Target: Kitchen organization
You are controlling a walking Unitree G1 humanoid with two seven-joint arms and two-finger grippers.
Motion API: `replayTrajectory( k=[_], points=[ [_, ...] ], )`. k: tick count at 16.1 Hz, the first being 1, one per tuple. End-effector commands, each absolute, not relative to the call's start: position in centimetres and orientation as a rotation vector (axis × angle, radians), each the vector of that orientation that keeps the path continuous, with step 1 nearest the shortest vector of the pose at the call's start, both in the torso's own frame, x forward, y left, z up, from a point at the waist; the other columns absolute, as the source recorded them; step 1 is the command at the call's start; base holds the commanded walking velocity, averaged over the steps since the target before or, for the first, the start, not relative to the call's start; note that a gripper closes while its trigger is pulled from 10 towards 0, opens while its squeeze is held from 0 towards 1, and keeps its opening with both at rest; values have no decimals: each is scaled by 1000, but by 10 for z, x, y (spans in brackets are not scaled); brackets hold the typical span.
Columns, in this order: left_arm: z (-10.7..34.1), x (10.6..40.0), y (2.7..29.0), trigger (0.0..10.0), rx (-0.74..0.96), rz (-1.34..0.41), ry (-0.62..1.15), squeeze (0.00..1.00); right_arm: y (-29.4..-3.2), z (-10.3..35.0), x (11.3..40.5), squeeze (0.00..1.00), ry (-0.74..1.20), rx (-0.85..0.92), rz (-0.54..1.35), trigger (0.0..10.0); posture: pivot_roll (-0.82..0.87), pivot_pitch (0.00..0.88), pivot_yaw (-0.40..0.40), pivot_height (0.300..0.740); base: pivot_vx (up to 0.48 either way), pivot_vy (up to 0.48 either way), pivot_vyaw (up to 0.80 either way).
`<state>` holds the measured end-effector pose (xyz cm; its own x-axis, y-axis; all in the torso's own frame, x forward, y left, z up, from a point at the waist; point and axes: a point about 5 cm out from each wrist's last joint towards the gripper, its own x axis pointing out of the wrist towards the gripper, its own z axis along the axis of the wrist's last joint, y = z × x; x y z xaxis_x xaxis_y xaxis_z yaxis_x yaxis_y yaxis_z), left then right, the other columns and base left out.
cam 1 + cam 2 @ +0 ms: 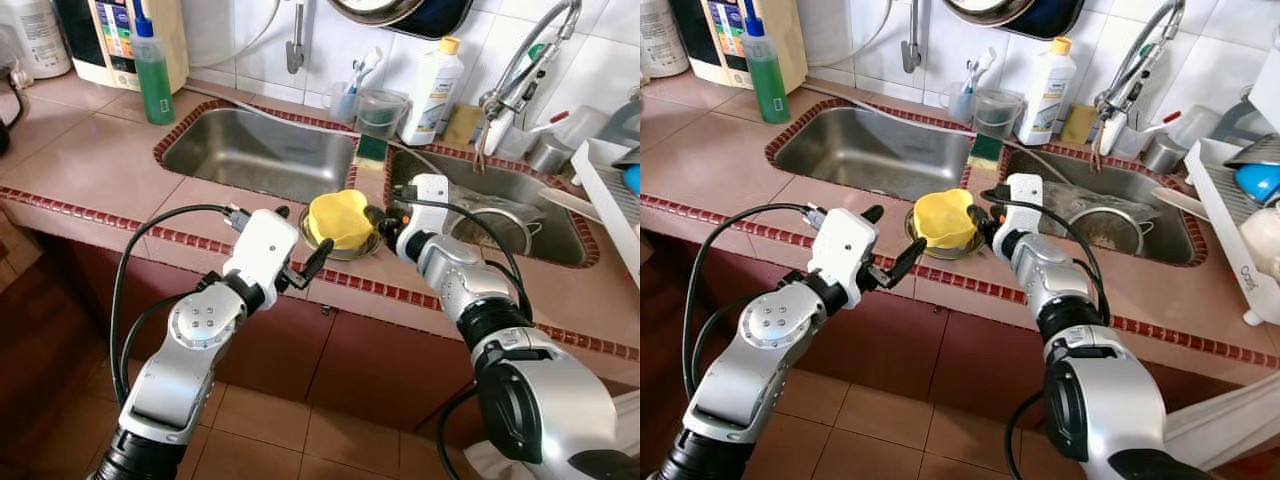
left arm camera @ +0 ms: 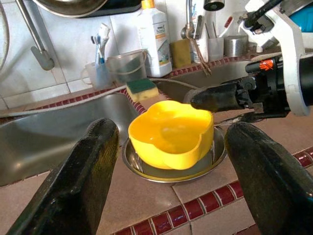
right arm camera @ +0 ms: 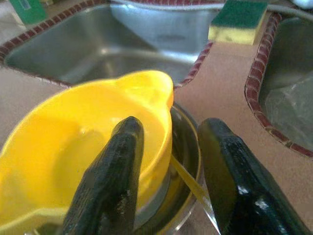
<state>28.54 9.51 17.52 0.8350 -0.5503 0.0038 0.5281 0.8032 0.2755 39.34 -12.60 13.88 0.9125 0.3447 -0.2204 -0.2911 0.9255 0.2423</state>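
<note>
A yellow bowl (image 1: 338, 218) is sitting tilted inside a shallow steel dish (image 2: 173, 165) on the strip of worktop (image 1: 90, 160) between the two sinks, close to the front edge with its red tile trim. The right gripper (image 3: 168, 161) is reaching in from the right-hand sink side, its fingers apart and straddling the yellow bowl's rim: one finger (image 3: 110, 171) is inside the bowl, the other (image 3: 234, 181) outside, over the dish's edge. They are not yet closing on the wall. The left gripper (image 2: 171, 161) is hovering just off the front edge, fingers wide apart, aimed at the bowl and touching nothing.

To do this pinch well, the right fingers probably need to seat deeper on the rim before closing, so the thin plastic wall does not slip out. Lifting straight up should keep the steel dish from dragging along; the left gripper could be steadying that dish.
</note>
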Motion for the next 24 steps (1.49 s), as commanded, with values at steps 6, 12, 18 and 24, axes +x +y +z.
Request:
replayTrajectory(
  k=[6, 12, 18, 24],
  points=[
    [178, 282, 92, 10000, 273, -578, -92, 0, -134, 132, 392, 0, 296, 158, 310, 10000, 79, 0, -144, 740, 0, 0, 0],
    [181, 284, 90, 10000, 275, -578, -99, 0, -138, 124, 389, 0, 317, 117, 293, 10000, 82, 0, -139, 740, 0, 0, 0],
    [182, 285, 88, 10000, 277, -581, -105, 0, -138, 124, 389, 0, 317, 133, 282, 4000, 86, 0, -137, 740, 0, 0, 0],
    [181, 285, 87, 10000, 275, -577, -106, 0, -139, 125, 390, 0, 321, 179, 267, 0, 83, 0, -141, 740, 0, 0, 0]
  ],
)
